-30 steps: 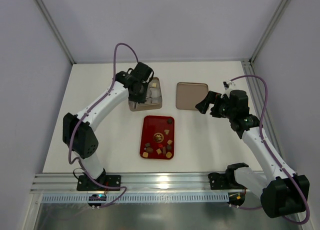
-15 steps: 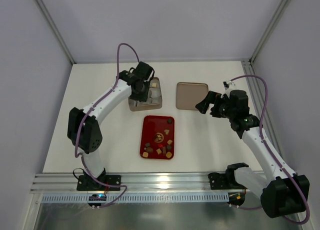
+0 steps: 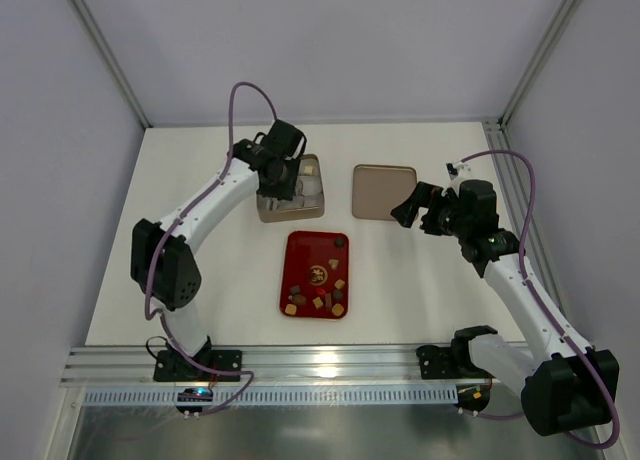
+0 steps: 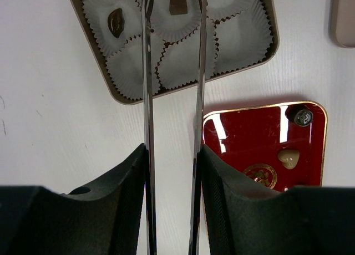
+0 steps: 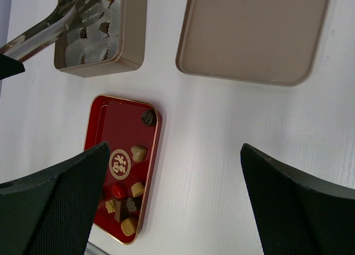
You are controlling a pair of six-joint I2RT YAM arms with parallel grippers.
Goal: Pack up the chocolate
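A pair of thin metal tongs (image 4: 147, 88) is being gripped between the fingers of the left end effector (image 4: 173, 149), whose jaws are being pressed narrowly against the two tong arms. The blades themselves are standing slightly apart, and their tips are being held over the golden-brown tin (image 5: 136, 22). That tin is being filled by whitish paper cups (image 4: 238, 36). In the cup between the blade tips a square brown piece (image 4: 177, 4) is being shown, and a darker oval piece (image 4: 116, 22) in the cup beside it. Most of the chocolate (image 5: 138, 153) is being carried loose on the red tray (image 4: 249, 133), which is lying on the white desk (image 3: 420, 280) near the tin but apart from it, on the side toward the arm bases. The lid (image 5: 252, 33) is lying flat beside the tin. The right end effector (image 5: 175, 147) is being held wide open above the desk near the lid, with nothing between its fingers.
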